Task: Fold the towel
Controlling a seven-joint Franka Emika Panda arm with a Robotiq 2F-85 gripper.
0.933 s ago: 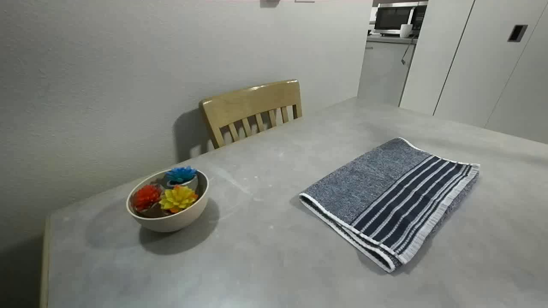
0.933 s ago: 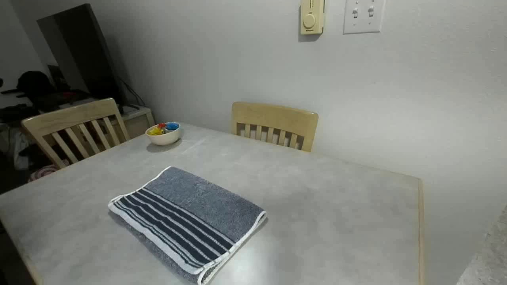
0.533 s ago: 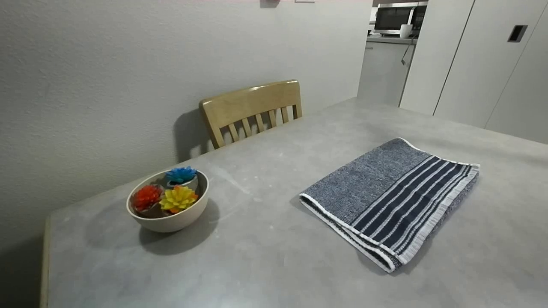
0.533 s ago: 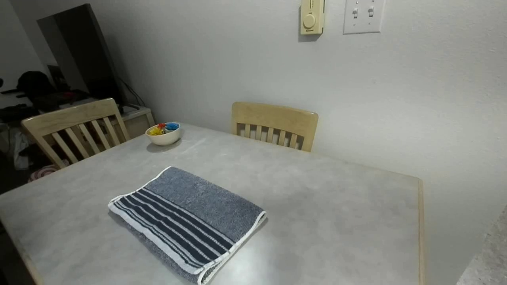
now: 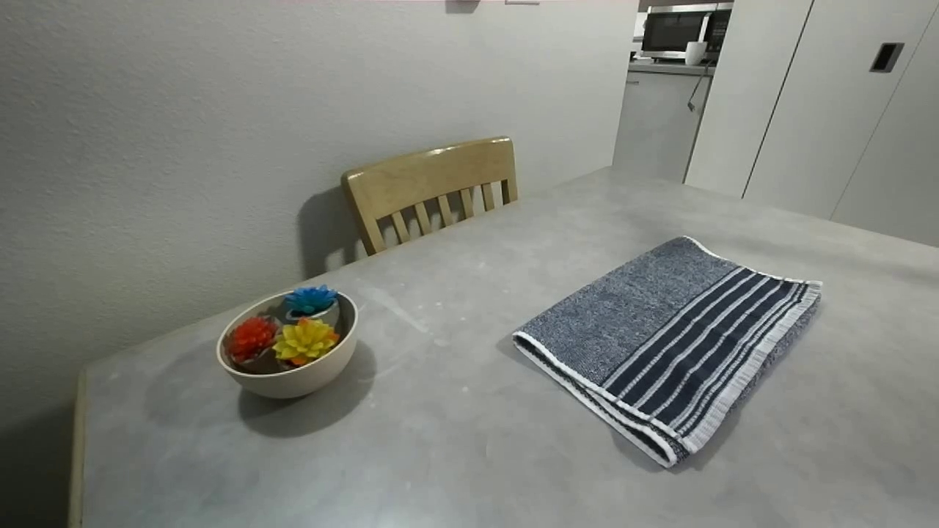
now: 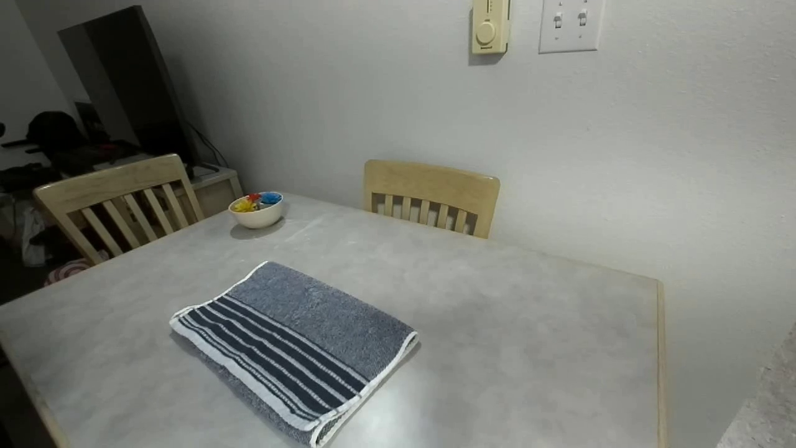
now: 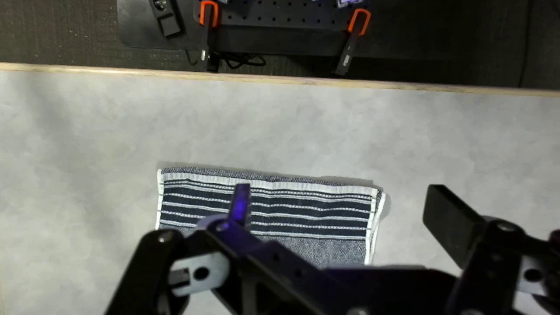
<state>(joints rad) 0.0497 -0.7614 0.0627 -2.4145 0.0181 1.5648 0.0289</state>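
Observation:
The towel is a grey-blue cloth with dark navy and white stripes near one long edge. It lies folded in layers on the grey table in both exterior views. Its layered white-trimmed edges show along one short side. In the wrist view the striped part of the towel shows behind the gripper, which hides its lower part. My gripper shows only in the wrist view. Its jaws stand wide apart with nothing between them. It appears above the table, apart from the towel; the arm is outside both exterior views.
A pale bowl with red, yellow and blue artificial flowers stands on the table, also in an exterior view. Wooden chairs stand at the table. The wrist view shows the table edge and orange-handled clamps beyond it.

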